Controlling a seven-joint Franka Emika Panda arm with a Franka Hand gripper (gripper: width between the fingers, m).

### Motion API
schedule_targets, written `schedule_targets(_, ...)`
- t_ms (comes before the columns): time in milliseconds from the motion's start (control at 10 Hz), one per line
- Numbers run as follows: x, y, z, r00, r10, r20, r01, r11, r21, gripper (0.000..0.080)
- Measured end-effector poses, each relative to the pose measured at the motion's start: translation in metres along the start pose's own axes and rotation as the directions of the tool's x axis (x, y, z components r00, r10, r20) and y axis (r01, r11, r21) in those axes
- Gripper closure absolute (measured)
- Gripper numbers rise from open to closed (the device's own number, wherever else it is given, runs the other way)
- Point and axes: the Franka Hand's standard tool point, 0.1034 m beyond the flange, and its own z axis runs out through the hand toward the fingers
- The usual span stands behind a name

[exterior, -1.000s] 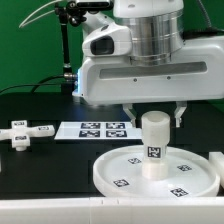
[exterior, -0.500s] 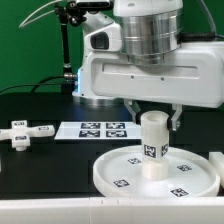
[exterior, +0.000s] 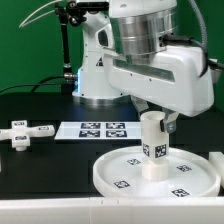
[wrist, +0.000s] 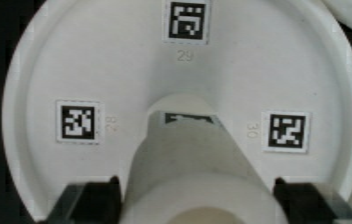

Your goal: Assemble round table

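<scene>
Exterior view: my gripper (exterior: 153,118) reaches down over the middle of the round disc (exterior: 108,176), which lies flat on the black table (exterior: 40,165) toward the exterior view's right. The short white leg (exterior: 153,146) stands upright on the disc's centre, its square tag facing the camera. My fingers (exterior: 171,121) sit on either side of the leg's top end, closed against it, so I have the leg clamped near its top. The marker board (exterior: 95,129) lies flat on the table just behind the disc, and a small white tagged piece (exterior: 21,131) rests well apart from the disc, toward the exterior view's left. In the wrist view the leg (wrist: 199,165) runs between my two dark fingers (wrist: 95,200), and the disc (wrist: 84,60) spreads beyond it with three tags around its centre.
</scene>
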Motion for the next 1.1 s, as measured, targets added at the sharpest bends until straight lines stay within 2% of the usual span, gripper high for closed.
schedule_targets(300, -0.006, -0.001, 0.001, 0.975, 0.224, 0.004, -0.224, 0.974, 0.039, 0.039)
schedule_targets(600, -0.011, -0.003, 0.001, 0.92, 0.39, 0.036, -0.391, 0.919, 0.041, 0.039)
schedule_targets(800, -0.012, -0.004, 0.002, 0.942, 0.333, 0.037, -0.335, 0.941, 0.042, 0.039)
schedule_targets(900, -0.014, -0.003, 0.003, 0.947, 0.32, 0.037, -0.321, 0.946, 0.036, 0.0219)
schedule_targets(1000, -0.015, -0.003, 0.003, 0.972, 0.233, 0.034, -0.234, 0.971, 0.038, 0.0219)
schedule_targets(1100, -0.015, -0.003, 0.003, 0.986, 0.162, 0.032, -0.163, 0.986, 0.041, 0.0162)
